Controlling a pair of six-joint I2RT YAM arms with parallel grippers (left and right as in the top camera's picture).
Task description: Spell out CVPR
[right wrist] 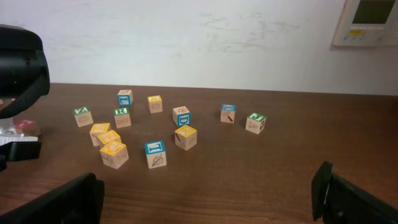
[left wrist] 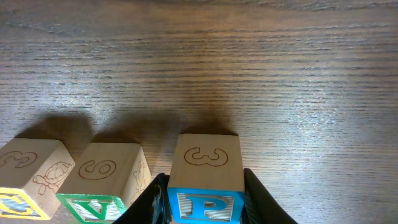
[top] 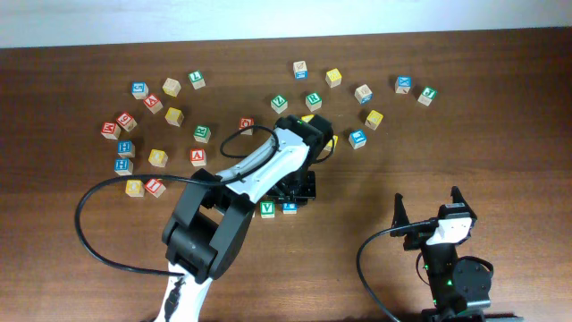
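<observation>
The overhead view looks straight down from high up and takes in the whole counter [top: 500, 107], from the white wall [top: 268, 13] at the far edge to the near edge. The left wrist view sits low and very close at mid-counter, looking over bare wood. The P block [left wrist: 206, 180] sits at its lower edge in the left hand [left wrist: 205, 200], with the V block [left wrist: 102, 186] beside it — overhead shares both. The right wrist view looks level from near the near right corner toward the far edge, with the right hand's [right wrist: 205, 205] fingers [right wrist: 56, 202] wide at its lower corners. It shares the far-right blocks [right wrist: 155, 152] with overhead.
</observation>
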